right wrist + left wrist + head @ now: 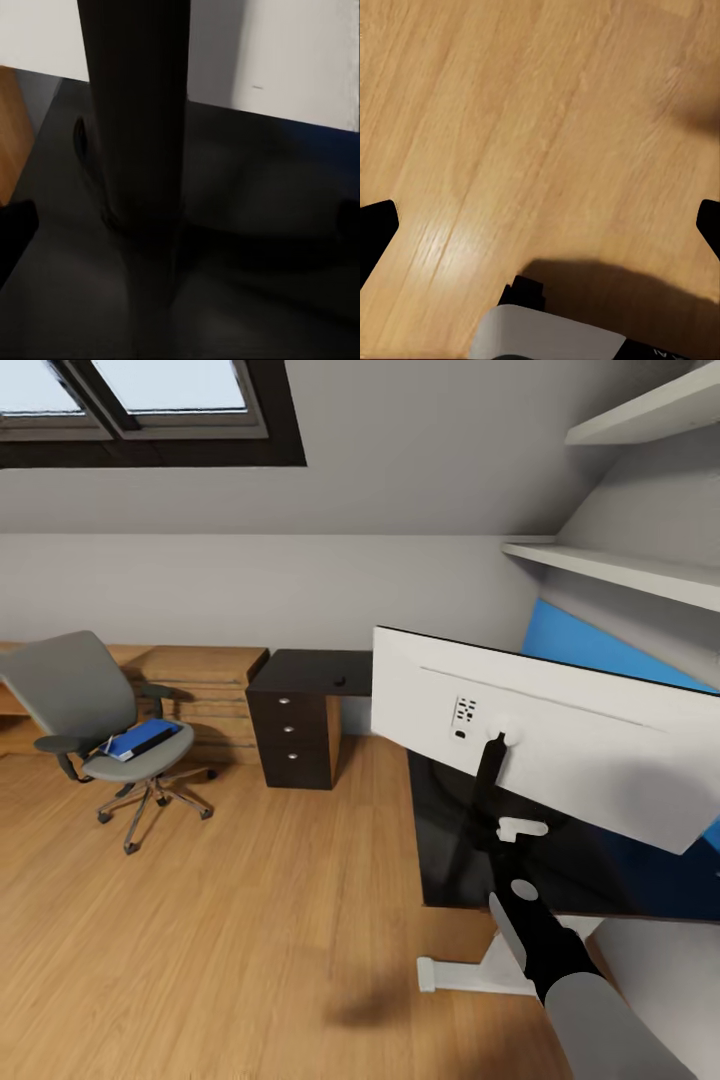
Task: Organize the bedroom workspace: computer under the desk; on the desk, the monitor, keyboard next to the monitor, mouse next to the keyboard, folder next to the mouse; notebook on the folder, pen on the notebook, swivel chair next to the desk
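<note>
Fingers (15, 225) flanking slim black stand (139, 150)

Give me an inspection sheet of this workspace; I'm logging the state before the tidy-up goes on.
Surface: the desk has a glossy black top; a black three-drawer unit stands separately against the far wall.
Job's things: the monitor stands on the desk, white back towards the head camera; the folder lies on the seat of the swivel chair, which stands apart from the desk.
Clutter: nothing seen.
Grippers: the right gripper has its open fingers either side of the monitor's stand; the left gripper hangs open over the wooden floor.
Cables: nothing seen.
Surroundings: white wall shelves, a roof window, low wooden cabinets.
</note>
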Available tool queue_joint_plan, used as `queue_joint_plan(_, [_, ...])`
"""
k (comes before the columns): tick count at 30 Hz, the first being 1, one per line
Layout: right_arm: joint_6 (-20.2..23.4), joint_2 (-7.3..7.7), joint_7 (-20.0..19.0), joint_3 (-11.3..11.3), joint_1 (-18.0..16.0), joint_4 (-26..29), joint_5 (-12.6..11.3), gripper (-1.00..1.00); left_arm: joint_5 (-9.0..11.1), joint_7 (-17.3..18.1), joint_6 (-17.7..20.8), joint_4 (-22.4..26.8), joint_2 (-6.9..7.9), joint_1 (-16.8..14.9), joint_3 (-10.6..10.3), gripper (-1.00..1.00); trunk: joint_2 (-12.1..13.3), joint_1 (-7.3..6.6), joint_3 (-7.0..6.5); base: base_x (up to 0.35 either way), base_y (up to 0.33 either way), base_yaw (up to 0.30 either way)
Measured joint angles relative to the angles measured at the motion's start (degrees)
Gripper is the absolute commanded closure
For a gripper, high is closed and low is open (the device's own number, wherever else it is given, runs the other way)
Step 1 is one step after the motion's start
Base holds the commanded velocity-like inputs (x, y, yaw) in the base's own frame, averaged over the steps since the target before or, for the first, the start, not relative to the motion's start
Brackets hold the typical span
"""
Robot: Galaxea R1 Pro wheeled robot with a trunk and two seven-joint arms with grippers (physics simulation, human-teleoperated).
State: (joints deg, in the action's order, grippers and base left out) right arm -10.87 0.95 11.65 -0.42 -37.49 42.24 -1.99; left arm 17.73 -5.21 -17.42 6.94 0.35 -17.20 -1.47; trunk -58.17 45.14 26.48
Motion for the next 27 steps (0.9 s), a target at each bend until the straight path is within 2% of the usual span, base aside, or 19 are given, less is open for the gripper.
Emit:
queue_joint_plan(20, [-0.2, 0.0, -0.1, 0.0, 0.0, 0.0, -0.1, -1.0, 0.0, 0.0, 0.0, 0.0, 0.0, 0.0, 0.0, -1.0, 0.0, 0.0, 0.0, -0.306, -0.023, 0.0])
queue_joint_plan(27, [-0.3, 0.0, 0.0, 0.0, 0.0, 0.0, -0.1, -1.0, 0.0, 0.0, 0.0, -0.3, 0.0, 0.0, 0.0, -1.0, 0.0, -0.02, 0.0, -0.127, -0.071, 0.0])
